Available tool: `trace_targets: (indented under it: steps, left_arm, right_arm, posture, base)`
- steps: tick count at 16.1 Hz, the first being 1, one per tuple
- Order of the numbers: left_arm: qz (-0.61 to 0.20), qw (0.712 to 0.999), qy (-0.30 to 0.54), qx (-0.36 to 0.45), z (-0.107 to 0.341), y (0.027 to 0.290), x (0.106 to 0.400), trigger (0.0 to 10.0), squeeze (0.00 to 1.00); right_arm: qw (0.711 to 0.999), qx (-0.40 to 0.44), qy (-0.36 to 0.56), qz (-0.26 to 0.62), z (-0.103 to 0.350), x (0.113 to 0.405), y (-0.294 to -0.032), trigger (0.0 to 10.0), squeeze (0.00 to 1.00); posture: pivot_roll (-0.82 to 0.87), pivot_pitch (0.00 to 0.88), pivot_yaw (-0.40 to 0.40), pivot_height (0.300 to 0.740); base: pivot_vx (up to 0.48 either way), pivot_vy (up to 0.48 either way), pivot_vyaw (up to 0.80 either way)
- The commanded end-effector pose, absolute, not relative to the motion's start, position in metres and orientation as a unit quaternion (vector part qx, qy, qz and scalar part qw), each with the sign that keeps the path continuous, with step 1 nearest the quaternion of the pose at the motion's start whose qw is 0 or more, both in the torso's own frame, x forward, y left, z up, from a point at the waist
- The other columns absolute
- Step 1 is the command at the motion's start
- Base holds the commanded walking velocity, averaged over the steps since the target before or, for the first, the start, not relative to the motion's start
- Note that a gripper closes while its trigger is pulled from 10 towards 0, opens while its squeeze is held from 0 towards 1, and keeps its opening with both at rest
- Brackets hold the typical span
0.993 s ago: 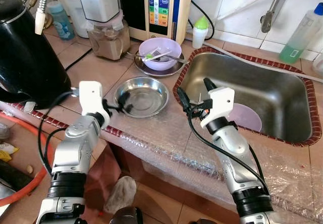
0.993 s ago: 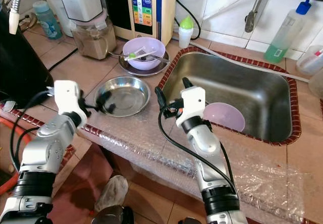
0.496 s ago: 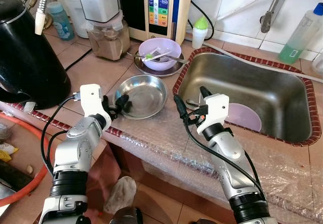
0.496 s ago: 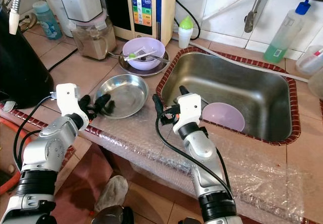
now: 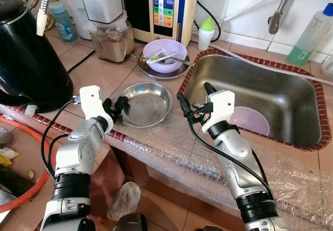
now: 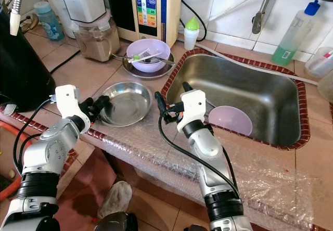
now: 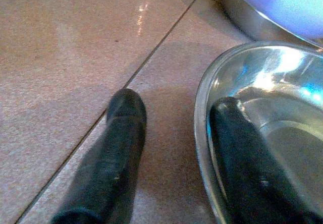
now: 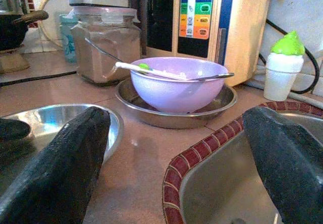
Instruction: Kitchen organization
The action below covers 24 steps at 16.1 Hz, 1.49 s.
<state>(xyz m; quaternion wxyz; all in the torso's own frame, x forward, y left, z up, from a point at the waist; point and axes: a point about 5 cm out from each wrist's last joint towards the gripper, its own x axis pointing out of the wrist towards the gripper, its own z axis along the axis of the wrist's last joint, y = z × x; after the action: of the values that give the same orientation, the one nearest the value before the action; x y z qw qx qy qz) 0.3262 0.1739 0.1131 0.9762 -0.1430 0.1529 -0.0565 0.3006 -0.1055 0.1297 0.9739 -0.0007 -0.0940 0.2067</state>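
A: Fingers of the left gripper (image 7: 174,148) stand apart, straddling the near-left rim of the steel dish (image 5: 144,104): one finger (image 7: 242,158) lies inside the dish, the other on the tiled counter (image 5: 99,67) just outside the rim. Contact with the rim cannot be confirmed.

B: Dish location?

A: On the counter, just left of the sink (image 5: 260,93), near the counter's front edge. Beyond it, farther back, a second steel dish (image 5: 162,69) carries a lilac bowl (image 5: 165,54) with utensils laid across it.

B: Right gripper?

A: Right gripper (image 5: 193,98) is spread wide, hovering over the sink's left rim, holding nothing. Its left finger is toward the dish, its right finger over the basin. Well clear of the dish.

B: Surroundings?

A: Another lilac bowl (image 5: 250,120) lies in the sink, to the right of the right gripper. Black kettle (image 5: 28,59) at far left. Along the back: blender jar (image 5: 111,36), a panel appliance (image 5: 165,7), a small white bottle with green cap (image 5: 206,32). Green liquid bottle (image 5: 311,36) at far right. Bubble wrap (image 5: 171,148) covers the counter's near edge.
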Motion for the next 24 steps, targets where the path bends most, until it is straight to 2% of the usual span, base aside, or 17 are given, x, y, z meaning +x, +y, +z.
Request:
trace_targets:
  steps: [1,8,10,12,17,24]
  left_arm:
    - [-0.043,0.971,0.181,-0.147,0.105,0.179,0.324,0.0,0.0]
    - [-0.05,0.967,0.195,-0.157,0.101,0.179,0.32,0.0,0.0]
    - [-0.05,0.971,0.171,-0.157,0.107,0.178,0.323,0.0,0.0]
    - [-0.056,0.98,0.127,-0.145,0.116,0.172,0.325,0.0,0.0]
    - [-0.072,0.983,0.103,-0.132,0.119,0.163,0.323,0.0,0.0]
    - [-0.123,0.983,0.008,-0.136,0.138,0.147,0.32,0.0,0.0]
  right_arm:
    - [0.971,0.003,-0.079,0.225,0.125,0.298,-0.102,10.0,0.0]
    - [0.961,-0.008,-0.047,0.272,0.113,0.291,-0.097,10.0,0.0]
    - [0.96,0.012,-0.047,0.276,0.116,0.292,-0.096,10.0,0.0]
    - [0.955,0.07,-0.05,0.285,0.123,0.293,-0.093,10.0,0.0]
    - [0.951,0.125,-0.043,0.279,0.128,0.297,-0.091,10.0,0.0]
    - [0.955,0.112,0.011,0.275,0.118,0.305,-0.071,10.0,0.0]
  posture:
    - [0.06,0.019,0.034,0.74]
    - [0.05,0.021,0.028,0.74]
    - [0.05,0.021,0.028,0.74]
    - [0.05,0.021,0.029,0.74]
    - [0.05,0.02,0.03,0.74]
    - [0.06,0.02,0.017,0.74]
  base:
    - [0.0,0.0,0.0]
    - [0.0,0.0,0.0]
    - [0.0,0.0,0.0]
    - [0.0,0.0,0.0]
    - [0.0,0.0,0.0]
    - [0.0,0.0,0.0]
